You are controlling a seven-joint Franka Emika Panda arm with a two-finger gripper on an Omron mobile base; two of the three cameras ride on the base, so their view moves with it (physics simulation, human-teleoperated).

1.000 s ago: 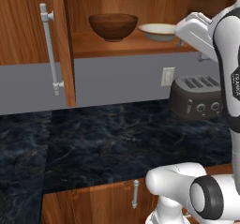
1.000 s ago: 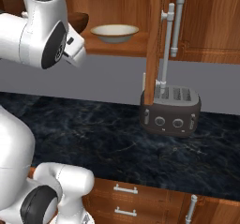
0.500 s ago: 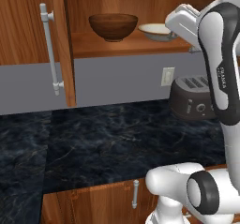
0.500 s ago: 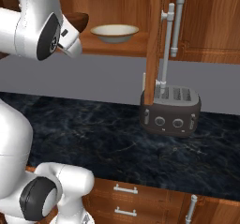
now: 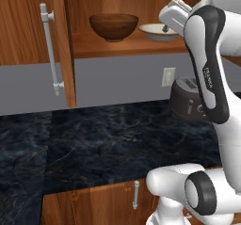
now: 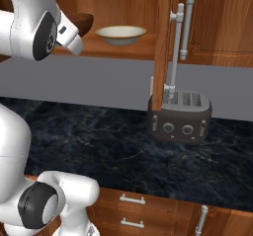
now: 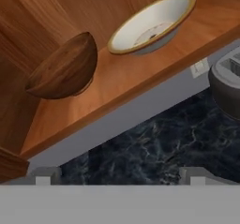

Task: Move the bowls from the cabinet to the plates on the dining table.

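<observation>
On the shelf of the open cabinet stand two bowls. The dark-brown wooden bowl is on the left. Beside it on the right is the cream bowl with a tan rim. My gripper hangs open in front of the shelf, just by the cream bowl's right side in the left base view, holding nothing. In the right base view my arm covers most of the wooden bowl. The plates and the dining table are out of view.
The cabinet's open doors with silver bar handles flank the shelf on both sides. A dark toaster sits on the black marble counter below, near a wall outlet.
My hand has risen and moved closer to the shelf, toward the cream bowl. The jaws stay open and the bowls have not moved.
</observation>
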